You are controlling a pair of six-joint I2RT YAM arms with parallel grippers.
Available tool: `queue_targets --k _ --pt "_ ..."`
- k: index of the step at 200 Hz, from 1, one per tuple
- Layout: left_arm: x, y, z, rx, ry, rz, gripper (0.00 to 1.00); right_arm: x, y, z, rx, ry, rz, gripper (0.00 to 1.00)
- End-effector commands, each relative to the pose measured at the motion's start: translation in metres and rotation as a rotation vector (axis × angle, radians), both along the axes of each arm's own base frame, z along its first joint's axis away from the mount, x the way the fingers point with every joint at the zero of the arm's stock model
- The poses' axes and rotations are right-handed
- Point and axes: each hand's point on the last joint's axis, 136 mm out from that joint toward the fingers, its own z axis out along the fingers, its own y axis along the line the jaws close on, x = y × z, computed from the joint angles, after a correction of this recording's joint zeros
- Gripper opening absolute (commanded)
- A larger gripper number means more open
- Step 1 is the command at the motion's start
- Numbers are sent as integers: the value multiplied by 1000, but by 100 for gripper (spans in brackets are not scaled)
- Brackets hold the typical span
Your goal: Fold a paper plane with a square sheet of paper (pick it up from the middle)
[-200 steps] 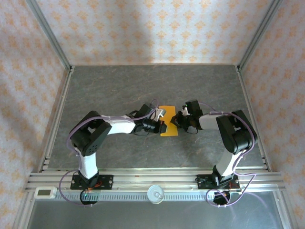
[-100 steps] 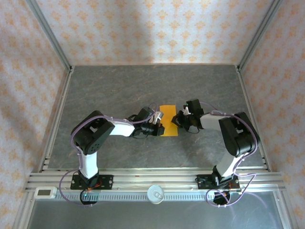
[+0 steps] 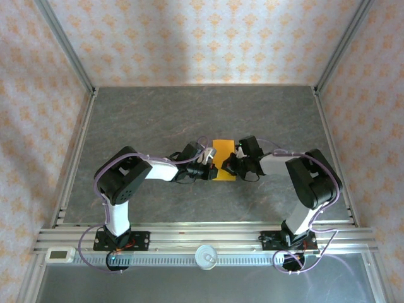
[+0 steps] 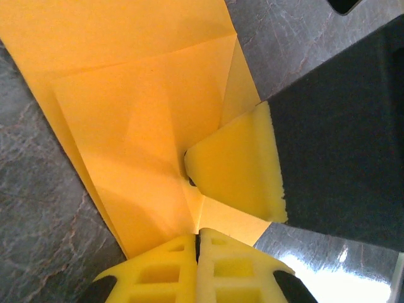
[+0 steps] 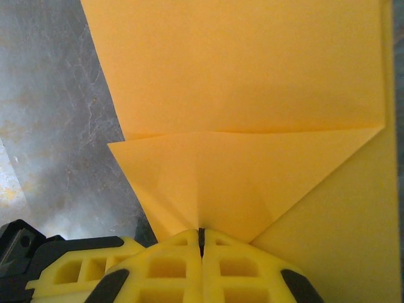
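Observation:
The orange sheet of paper [image 3: 223,159] lies partly folded on the table between my two grippers. In the left wrist view the paper [image 4: 145,107] shows diagonal folds, and its near edge runs into the seam of my left gripper [image 4: 197,243], which is shut on it. My left gripper [image 3: 212,169] sits at the paper's left side and my right gripper [image 3: 231,165] at its right side. A yellow pad of the right gripper [image 4: 240,167] presses on the paper. In the right wrist view a folded triangular flap [image 5: 240,177] tapers into my shut right gripper [image 5: 202,238].
The grey marbled table [image 3: 158,113] is walled by patterned panels with metal posts. An aluminium rail [image 3: 202,243] runs along the near edge beside the arm bases. A small white device [image 3: 60,254] sits at the rail's left end.
The right gripper has moved left onto the paper's right edge, and the paper looks about as wide as before. The left gripper drew slightly nearer along the paper's left side.

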Motion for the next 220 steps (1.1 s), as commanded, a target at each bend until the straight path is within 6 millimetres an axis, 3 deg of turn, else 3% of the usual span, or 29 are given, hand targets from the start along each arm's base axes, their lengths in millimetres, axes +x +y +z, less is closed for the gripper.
queue_targets --k 1,92,129,148,180,196,220 --pt "-30 32 -57 163 158 18 0 4 -20 -18 -46 22 -43 0" --pt "-31 33 -61 167 161 13 0 34 -50 -12 -71 5 -139 0" --pt "-29 33 -59 162 156 18 0 40 -36 23 -7 -73 -118 0" --pt "-29 31 -58 159 158 14 0 34 -18 29 33 -78 -75 0" --pt "-27 29 -56 159 155 12 0 26 0 16 29 -59 -25 0" --pt "-27 30 -56 160 156 12 0 26 -17 -2 -44 -25 -54 0" --pt "-28 30 -57 163 159 10 0 31 -35 -7 -32 -15 -96 0"
